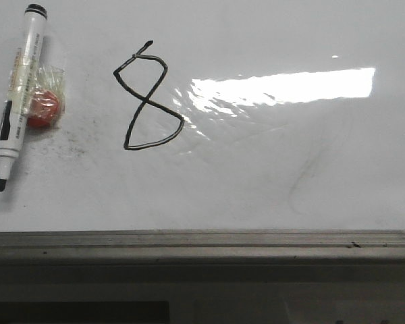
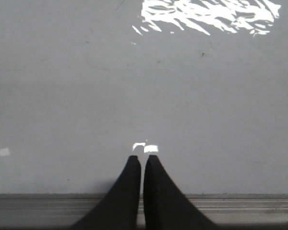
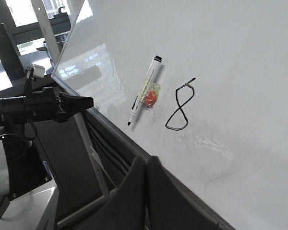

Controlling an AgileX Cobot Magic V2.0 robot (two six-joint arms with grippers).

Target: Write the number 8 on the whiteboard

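Front view shows the number 8 (image 1: 148, 98) drawn on the whiteboard (image 1: 290, 175), marker (image 1: 19, 94) beside it; both jaws are pressed together, holding nothing

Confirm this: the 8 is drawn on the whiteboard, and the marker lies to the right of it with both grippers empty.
Not quite. In the front view the marker lies to the left of the 8 on the whiteboard, not the right. The rest holds.

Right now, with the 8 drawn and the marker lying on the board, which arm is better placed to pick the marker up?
Left, probably. The marker lies at the whiteboard's left side, left of the number 8. Both pincers, left and right, are shut and empty.
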